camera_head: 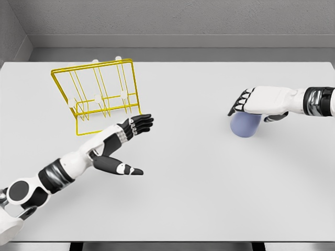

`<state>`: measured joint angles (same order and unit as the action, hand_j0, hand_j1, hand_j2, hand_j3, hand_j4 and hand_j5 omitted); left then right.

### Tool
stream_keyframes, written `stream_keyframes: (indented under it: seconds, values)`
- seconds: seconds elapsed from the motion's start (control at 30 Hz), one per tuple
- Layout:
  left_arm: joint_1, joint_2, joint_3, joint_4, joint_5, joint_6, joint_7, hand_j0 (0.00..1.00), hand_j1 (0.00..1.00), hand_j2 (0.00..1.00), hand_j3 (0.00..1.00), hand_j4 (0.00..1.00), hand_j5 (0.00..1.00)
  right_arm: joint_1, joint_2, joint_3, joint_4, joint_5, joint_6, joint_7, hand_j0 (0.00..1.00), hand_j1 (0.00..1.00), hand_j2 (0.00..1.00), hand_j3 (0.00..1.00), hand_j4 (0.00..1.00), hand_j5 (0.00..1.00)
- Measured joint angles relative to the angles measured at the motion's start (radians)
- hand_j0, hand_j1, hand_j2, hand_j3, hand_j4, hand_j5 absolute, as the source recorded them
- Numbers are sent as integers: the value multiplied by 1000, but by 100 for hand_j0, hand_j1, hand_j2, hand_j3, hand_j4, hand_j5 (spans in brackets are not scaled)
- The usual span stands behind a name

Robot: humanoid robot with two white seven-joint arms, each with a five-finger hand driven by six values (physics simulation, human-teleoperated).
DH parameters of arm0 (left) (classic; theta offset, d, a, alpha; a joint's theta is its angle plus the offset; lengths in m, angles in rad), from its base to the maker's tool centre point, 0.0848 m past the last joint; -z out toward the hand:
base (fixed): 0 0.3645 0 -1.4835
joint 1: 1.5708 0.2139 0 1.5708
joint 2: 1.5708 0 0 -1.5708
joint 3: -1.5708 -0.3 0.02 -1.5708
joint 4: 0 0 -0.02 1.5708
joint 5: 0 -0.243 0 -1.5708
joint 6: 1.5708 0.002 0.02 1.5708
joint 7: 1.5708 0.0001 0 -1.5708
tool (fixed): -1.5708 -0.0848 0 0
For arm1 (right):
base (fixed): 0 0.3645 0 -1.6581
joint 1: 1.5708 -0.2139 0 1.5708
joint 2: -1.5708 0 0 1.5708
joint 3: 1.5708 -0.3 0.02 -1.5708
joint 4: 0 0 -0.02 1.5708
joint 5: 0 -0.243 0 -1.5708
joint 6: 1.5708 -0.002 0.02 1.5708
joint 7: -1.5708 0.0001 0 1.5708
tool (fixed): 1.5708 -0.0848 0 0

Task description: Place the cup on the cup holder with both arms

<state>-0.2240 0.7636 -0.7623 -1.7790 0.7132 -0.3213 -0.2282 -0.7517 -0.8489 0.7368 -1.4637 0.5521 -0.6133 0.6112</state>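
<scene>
One blue cup (245, 125) lies on the white tabletop (199, 183) beneath the right robot hand (250, 102) — whether its fingers grip is unclear — well apart from one yellow wire cup holder (97, 94) beside the open-fingered left robot hand (137, 125).

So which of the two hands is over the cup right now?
The right hand, reaching in from the right edge, sits on top of the blue cup. The left hand is open, far from it, beside the yellow cup holder.
</scene>
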Motion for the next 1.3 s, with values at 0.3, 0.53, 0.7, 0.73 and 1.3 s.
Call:
stream_keyframes:
  seconds: [0.3, 0.53, 0.7, 0.73, 1.3]
  values:
    - [0, -43, 1, 58, -2, 39, 0, 100, 100, 100, 100, 100, 100, 0, 0, 0, 0, 4, 0, 0, 67, 67, 67, 67, 67, 67]
    - [-2, -75, 1, 106, -7, 42, 0, 100, 100, 100, 100, 100, 100, -3, 0, -2, -2, 3, 0, 0, 64, 64, 64, 64, 64, 64]
    - [-5, -90, 1, 134, -8, 74, 0, 100, 100, 100, 100, 100, 100, -2, -18, -10, -33, -5, 0, 0, 64, 64, 64, 64, 64, 64]
    - [-5, -95, 3, 136, -8, 85, 0, 100, 100, 100, 100, 100, 100, -3, -24, -12, -42, -6, 0, 0, 64, 64, 64, 64, 64, 64]
    - [-5, -115, 7, 153, -9, 116, 1, 100, 100, 100, 100, 100, 100, 11, -116, -31, -296, -25, 0, 0, 56, 56, 56, 56, 56, 56]
